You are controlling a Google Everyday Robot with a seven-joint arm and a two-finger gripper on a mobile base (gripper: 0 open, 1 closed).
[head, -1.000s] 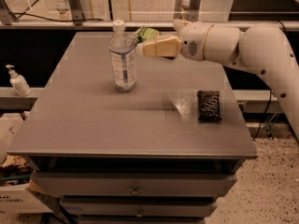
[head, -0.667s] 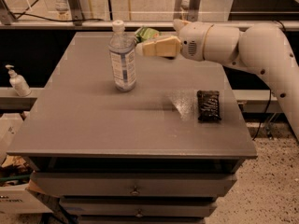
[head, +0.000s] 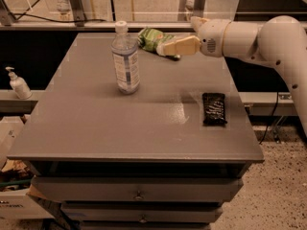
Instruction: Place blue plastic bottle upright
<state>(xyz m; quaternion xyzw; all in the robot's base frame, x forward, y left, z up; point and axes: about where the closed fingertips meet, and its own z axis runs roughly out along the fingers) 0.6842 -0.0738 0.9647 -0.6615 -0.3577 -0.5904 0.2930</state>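
We see the blue plastic bottle (head: 126, 59) standing upright on the grey table (head: 96, 123). To its right, apart, our gripper (head: 166, 49) hangs beside the green snack bag (head: 151, 37).

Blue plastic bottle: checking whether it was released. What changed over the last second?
The gripper has drawn back, rightward in view, away from the clear ribbed plastic bottle with white cap, and hangs near the green snack bag at the grey table's far side. The bottle stayed upright in place; the black packet too.
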